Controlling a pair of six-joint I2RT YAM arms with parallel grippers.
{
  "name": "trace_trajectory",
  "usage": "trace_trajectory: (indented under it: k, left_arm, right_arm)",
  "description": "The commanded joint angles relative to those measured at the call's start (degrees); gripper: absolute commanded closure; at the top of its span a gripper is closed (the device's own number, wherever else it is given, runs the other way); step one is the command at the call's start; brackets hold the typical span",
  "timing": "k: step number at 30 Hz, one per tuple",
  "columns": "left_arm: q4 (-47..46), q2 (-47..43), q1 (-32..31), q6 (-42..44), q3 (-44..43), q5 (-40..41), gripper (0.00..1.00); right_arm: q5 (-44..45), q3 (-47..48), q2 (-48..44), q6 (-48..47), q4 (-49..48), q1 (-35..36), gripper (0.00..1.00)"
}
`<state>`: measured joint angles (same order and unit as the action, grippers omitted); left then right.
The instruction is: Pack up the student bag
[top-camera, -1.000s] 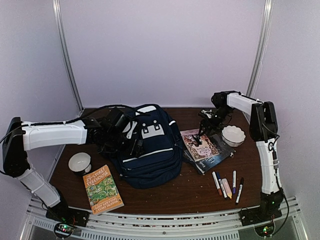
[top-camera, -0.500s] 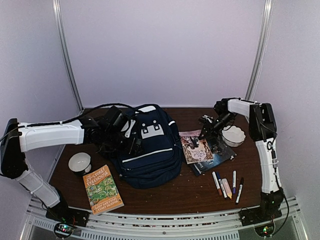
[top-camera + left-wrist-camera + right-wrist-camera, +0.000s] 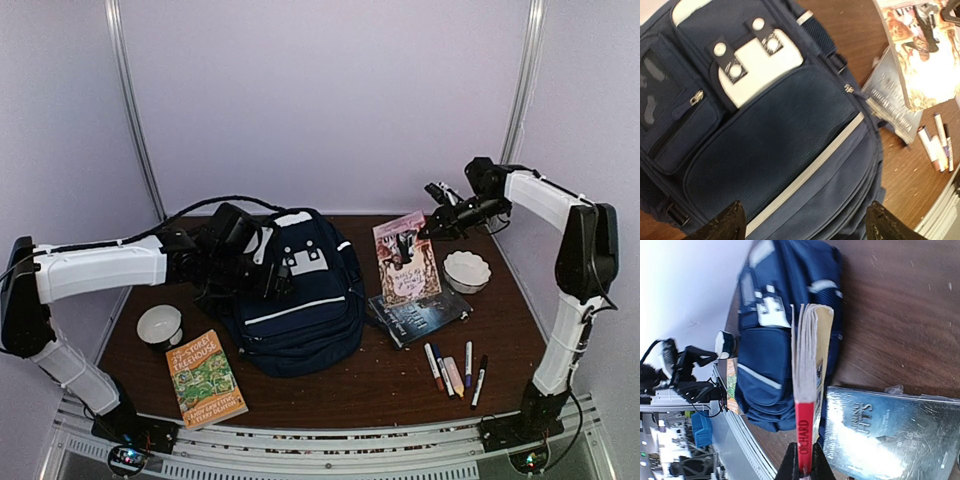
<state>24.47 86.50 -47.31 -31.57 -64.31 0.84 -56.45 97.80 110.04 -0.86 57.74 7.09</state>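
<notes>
The student bag (image 3: pixel 300 300) is a big navy backpack with a white patch, lying flat mid-table; it also fills the left wrist view (image 3: pixel 780 135). My left gripper (image 3: pixel 262 280) hovers over its left side, open, fingers (image 3: pixel 725 222) wide apart above the fabric with nothing between them. My right gripper (image 3: pixel 430 228) is shut on a paperback book (image 3: pixel 405 262), held up on edge above the table to the right of the bag. In the right wrist view the jaws (image 3: pixel 804 467) pinch the book's red spine (image 3: pixel 804 432).
A dark glossy book (image 3: pixel 420 318) lies under the lifted one. Several markers (image 3: pixel 455 372) lie near the front right. A white scalloped bowl (image 3: pixel 467 270) stands at right, a round bowl (image 3: pixel 160 325) at left, a green-covered book (image 3: pixel 205 378) at the front left.
My right gripper shut on the paperback and raised it off the dark book, up and toward the back. The left gripper opened slightly wider over the bag.
</notes>
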Motion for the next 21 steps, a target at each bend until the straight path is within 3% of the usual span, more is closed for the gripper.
trace_trajectory:
  k: [1, 7, 12, 16, 21]
  left_arm:
    - [-11.75, -2.93, -0.28, -3.07, -0.48, -4.27, 0.13]
    - [-33.62, -5.58, -0.54, -6.87, 5.31, -9.94, 0.07]
    - [-44.08, -5.82, -0.94, -7.45, 7.68, -12.30, 0.03]
    - [-42.80, -6.96, -0.96, -1.60, 7.89, -13.36, 0.02]
    - [-28.19, -8.50, -0.96, 15.49, 2.79, -17.32, 0.02]
  right_arm:
    - [-1.95, -2.57, -8.45, -4.04, -1.03, 0.94, 1.00]
    - [-4.24, -6.35, -19.21, -11.11, -1.62, 4.65, 1.00]
    - [-5.22, -7.64, -24.12, -20.22, 3.36, 10.18, 1.00]
    - [-6.49, -8.38, -24.96, -26.44, 7.73, 14.17, 1.00]
    - [-2.37, -7.18, -22.07, -36.18, 15.09, 20.19, 1.00]
